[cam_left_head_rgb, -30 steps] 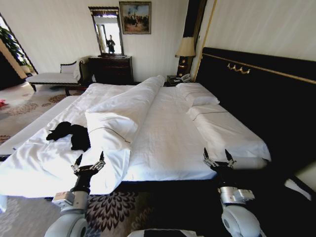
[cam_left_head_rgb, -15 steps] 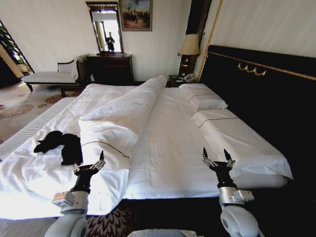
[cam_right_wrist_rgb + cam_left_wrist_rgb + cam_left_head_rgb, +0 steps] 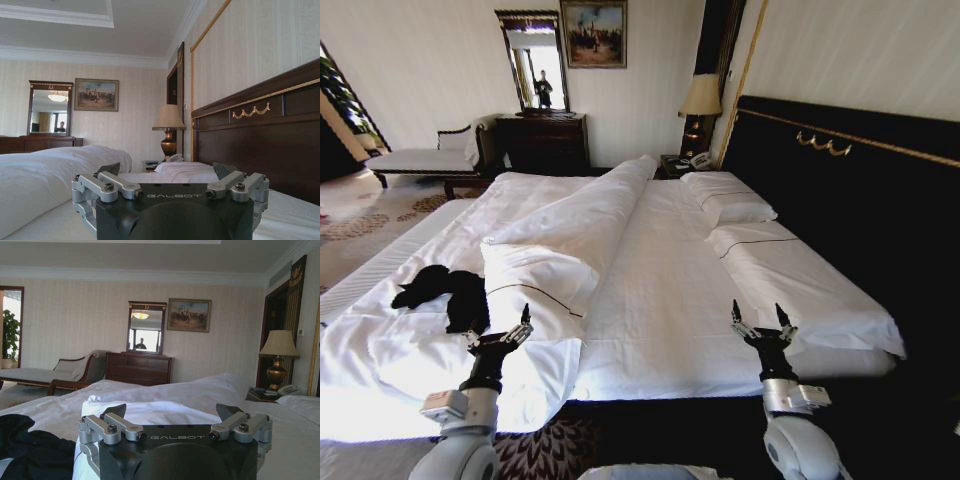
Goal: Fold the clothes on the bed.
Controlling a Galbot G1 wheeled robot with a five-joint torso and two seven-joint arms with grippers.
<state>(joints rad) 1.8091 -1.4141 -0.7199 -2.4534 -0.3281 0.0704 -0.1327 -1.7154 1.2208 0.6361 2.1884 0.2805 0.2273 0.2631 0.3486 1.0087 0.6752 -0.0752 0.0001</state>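
Note:
The clothes (image 3: 445,296), a crumpled black garment, lie on the left part of the bed (image 3: 660,290), on white sheets beside the folded-back duvet. In the left wrist view the black clothes (image 3: 35,450) show low beside the gripper. My left gripper (image 3: 500,331) is open, held level over the bed's near edge, just right of the clothes and not touching them. My right gripper (image 3: 758,322) is open too, raised over the bed's near right edge. Both hold nothing.
The rolled duvet (image 3: 575,225) runs down the bed's middle, pillows (image 3: 730,200) lie against the tall dark headboard (image 3: 850,190). A lamp (image 3: 697,100) stands on a nightstand. A dresser (image 3: 542,140) with mirror and a chaise (image 3: 420,158) stand at the far wall. Patterned carpet (image 3: 545,440) lies below.
The whole picture shifted: the camera moved closer to the bed and turned a little. Both grippers keep their raised, open pose. The clothes lie unmoved.

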